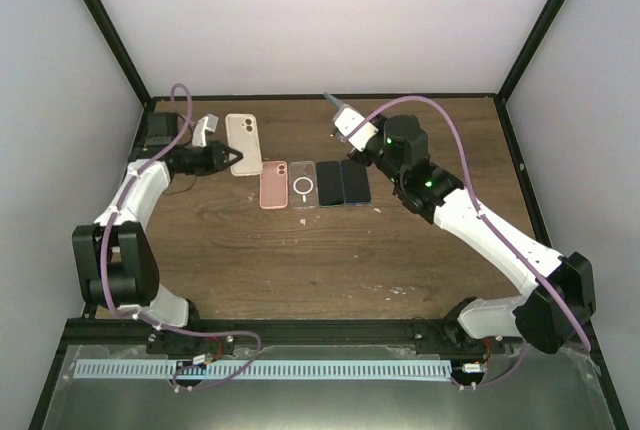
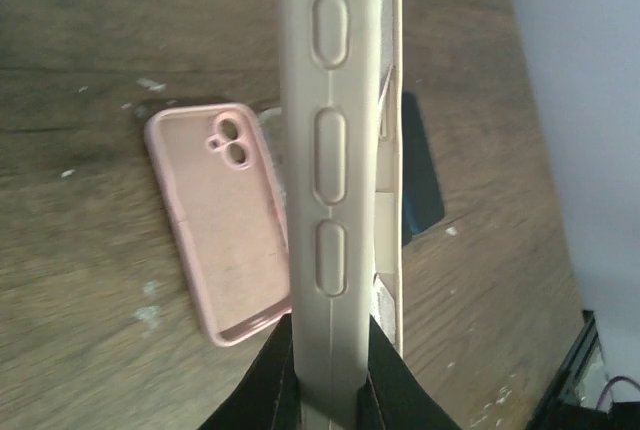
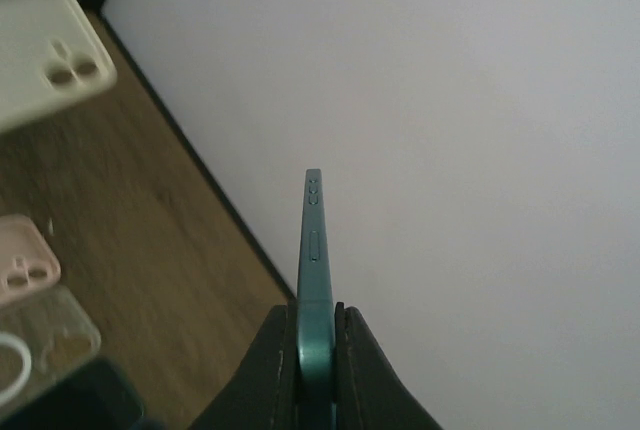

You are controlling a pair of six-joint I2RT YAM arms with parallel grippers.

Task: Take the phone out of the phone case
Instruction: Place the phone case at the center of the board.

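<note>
My left gripper [image 1: 232, 158] is shut on the cream phone case [image 1: 243, 143] at the back left of the table. In the left wrist view the case [image 2: 330, 150] is edge-on, its button bumps showing, with my gripper [image 2: 330, 380] clamped on its lower end. My right gripper [image 1: 358, 140] is shut on a teal phone [image 1: 344, 120] and holds it up at the back centre, apart from the case. In the right wrist view the phone [image 3: 315, 260] stands edge-on between the shut jaws [image 3: 318, 350], and the cream case [image 3: 45, 45] is at the upper left.
A pink case [image 1: 274, 184], a clear case with a white ring [image 1: 304, 185] and two dark phones [image 1: 331, 182] [image 1: 355, 181] lie in a row mid-table. The pink case [image 2: 215, 220] lies below the held case. Black frame posts and white walls bound the table.
</note>
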